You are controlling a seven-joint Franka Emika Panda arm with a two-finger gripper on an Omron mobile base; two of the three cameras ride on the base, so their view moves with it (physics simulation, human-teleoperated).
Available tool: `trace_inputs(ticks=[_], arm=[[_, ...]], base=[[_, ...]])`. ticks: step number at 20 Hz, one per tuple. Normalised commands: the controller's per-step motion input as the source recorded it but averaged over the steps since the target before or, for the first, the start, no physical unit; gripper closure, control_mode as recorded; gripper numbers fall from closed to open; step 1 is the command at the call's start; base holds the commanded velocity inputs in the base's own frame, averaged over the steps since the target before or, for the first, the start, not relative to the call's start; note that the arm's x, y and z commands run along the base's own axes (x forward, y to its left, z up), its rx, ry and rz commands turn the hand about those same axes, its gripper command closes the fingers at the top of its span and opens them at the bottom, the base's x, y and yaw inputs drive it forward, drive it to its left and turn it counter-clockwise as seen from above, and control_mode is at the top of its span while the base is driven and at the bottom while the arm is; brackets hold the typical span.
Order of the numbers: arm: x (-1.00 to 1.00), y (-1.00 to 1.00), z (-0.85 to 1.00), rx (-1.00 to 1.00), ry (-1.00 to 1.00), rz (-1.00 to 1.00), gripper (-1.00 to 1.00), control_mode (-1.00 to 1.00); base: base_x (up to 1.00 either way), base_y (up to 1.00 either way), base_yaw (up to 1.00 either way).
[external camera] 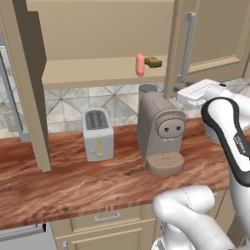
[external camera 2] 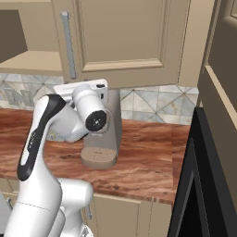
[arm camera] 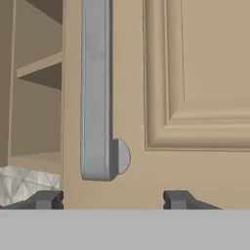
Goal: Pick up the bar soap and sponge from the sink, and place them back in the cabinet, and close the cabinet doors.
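Note:
The tan cabinet [external camera: 97, 73] stands open above the counter. On its lower shelf the salmon-pink bar soap [external camera: 140, 64] stands on end, with the mustard sponge [external camera: 153, 62] just right of it. The left door [external camera: 24, 88] swings out edge-on. The right door [external camera: 210, 34] is partly open, its silver handle [external camera: 187, 46] facing me. My gripper [arm camera: 113, 200] is open, close to that door's lower corner, just below the handle's [arm camera: 96, 97] bottom end, with nothing between its fingertips [arm camera: 178, 199]. The hand [external camera 2: 83, 88] hovers beside the coffee machine. The sink is out of view.
A taupe coffee machine [external camera: 158, 129] and a white toaster [external camera: 98, 133] stand on the wood-grain counter [external camera: 73, 180] under the cabinet. A tall dark appliance [external camera 2: 203, 176] borders the counter on the right. Patterned tile covers the wall [external camera: 88, 105].

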Motion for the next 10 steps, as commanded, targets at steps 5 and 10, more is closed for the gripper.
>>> trace_inputs(ticks=[5, 10], arm=[[0.24, -0.03, 0.00, 0.00, -0.01, -0.01, -1.00, -1.00], [0.29, 0.00, 0.00, 0.00, 0.00, -0.04, -1.00, -1.00]], base=[[0.00, 0.00, 0.00], [0.00, 0.00, 0.00]])
